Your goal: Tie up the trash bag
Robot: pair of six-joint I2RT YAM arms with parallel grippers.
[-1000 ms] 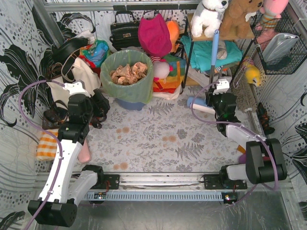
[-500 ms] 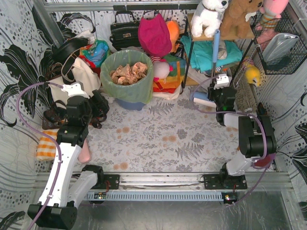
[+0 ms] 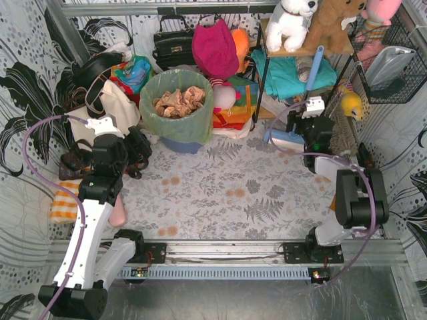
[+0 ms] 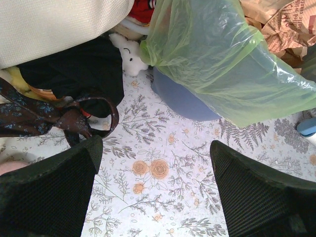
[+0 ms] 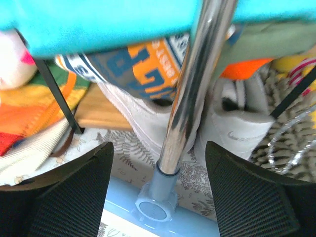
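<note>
Looking down from above, I see the bag [image 3: 175, 121] standing upright inside a blue bin [image 3: 181, 144] at the back of the desk [image 3: 220, 193], left of centre. Its mouth faces up and is wide open, its rim is folded down over the bin's edge, and crumpled brown paper [image 3: 179, 100] fills the top. No knot is started.

My left claw [image 3: 139, 148] hangs well above the desk just beside the bin, on the bin's left. Its fingers are spread wide with nothing between them. In its wrist view the green plastic drapes down ahead and to the right, close, above the bin's blue wall.

My right claw [image 5: 158, 147] is on the far right of the desk, well apart from the bag. Its fingers are apart, and a chrome pole [image 5: 190, 74] rises between them from a light-blue mop base [image 5: 155, 210]. I see a gap on each side of the pole, so nothing is gripped. This claw points at the cluttered shelf, away from the bag.

My judgement is that the left arm is the nearer one by far. The bag's long axis is vertical, so the rim to gather sits above and to the right of the left claw. The right claw would have to cross leftward over the desk to reach the rim's other side.
</note>
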